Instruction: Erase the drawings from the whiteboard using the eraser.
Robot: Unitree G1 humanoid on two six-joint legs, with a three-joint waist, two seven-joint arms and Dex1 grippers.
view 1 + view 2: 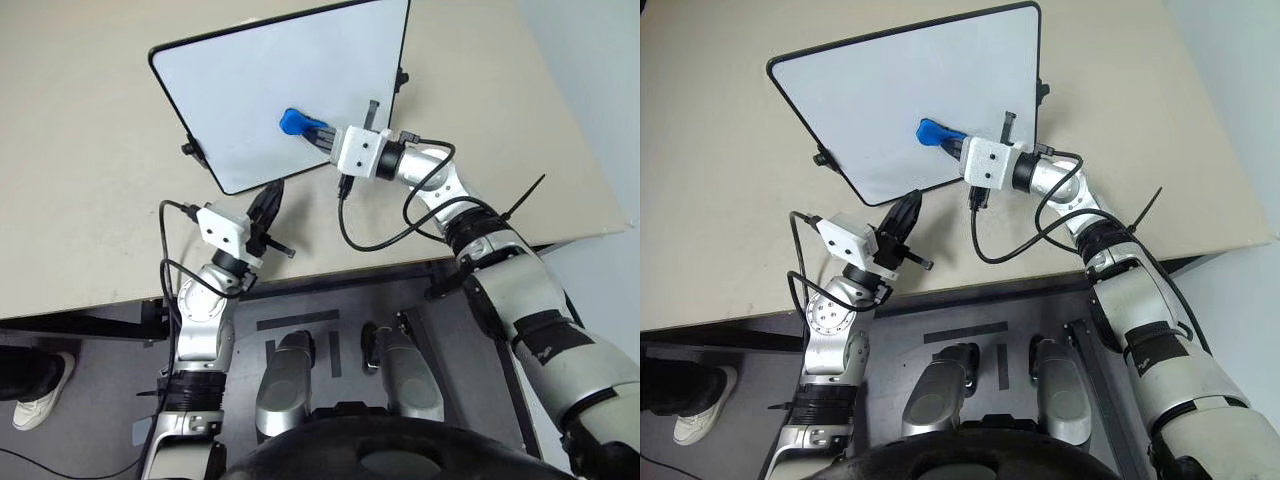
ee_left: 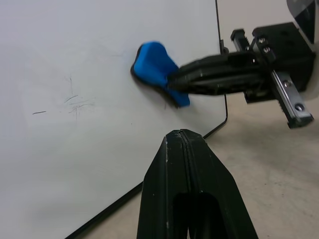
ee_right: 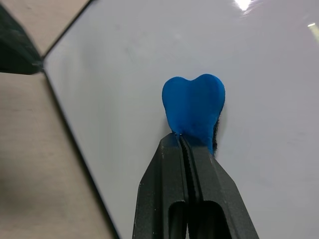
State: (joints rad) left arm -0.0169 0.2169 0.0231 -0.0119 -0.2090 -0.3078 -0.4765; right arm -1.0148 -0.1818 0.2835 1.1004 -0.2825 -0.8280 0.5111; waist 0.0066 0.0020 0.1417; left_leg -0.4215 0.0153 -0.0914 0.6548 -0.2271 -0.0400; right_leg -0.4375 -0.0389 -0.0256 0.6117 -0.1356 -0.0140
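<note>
The right gripper [image 1: 322, 131] was clamped on the eraser [image 1: 297, 122], its two black fingers pressed together on the near end of the blue block, so that the eraser stuck out straight past the fingertips. The eraser's long axis ran in line with the fingers, its rounded, lobed free end pointing away from the wrist toward the board's far left corner. It lay on the whiteboard [image 1: 250, 90], apparently flat against the surface, in the board's right half and nearer its near edge than its far edge. The whiteboard rested on the tan table [image 1: 80, 200], turned askew so that one rounded corner pointed toward the table's near edge. In the left wrist view a few faint grey scratch-like marks [image 2: 72, 102] showed on the white surface, apart from the eraser; whether they were leftover strokes of the drawings could not be told, as they were too faint. The left gripper [image 1: 272, 196] was closed on nothing, its fingers together, held just off the board's near corner above the table and pointing toward the board.
</note>
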